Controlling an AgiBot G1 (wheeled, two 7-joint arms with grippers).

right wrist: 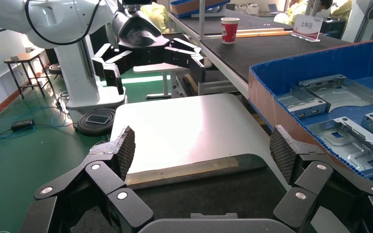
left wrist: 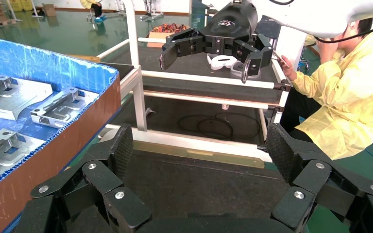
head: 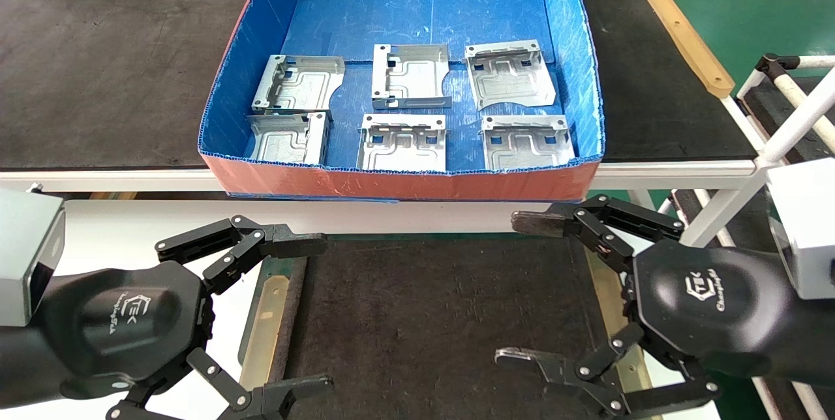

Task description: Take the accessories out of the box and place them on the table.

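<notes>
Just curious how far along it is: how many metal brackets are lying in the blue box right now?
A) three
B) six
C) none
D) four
B: the head view shows six brackets in the box, in two rows of three, while the left gripper and right gripper are both open and empty over the table.
</notes>
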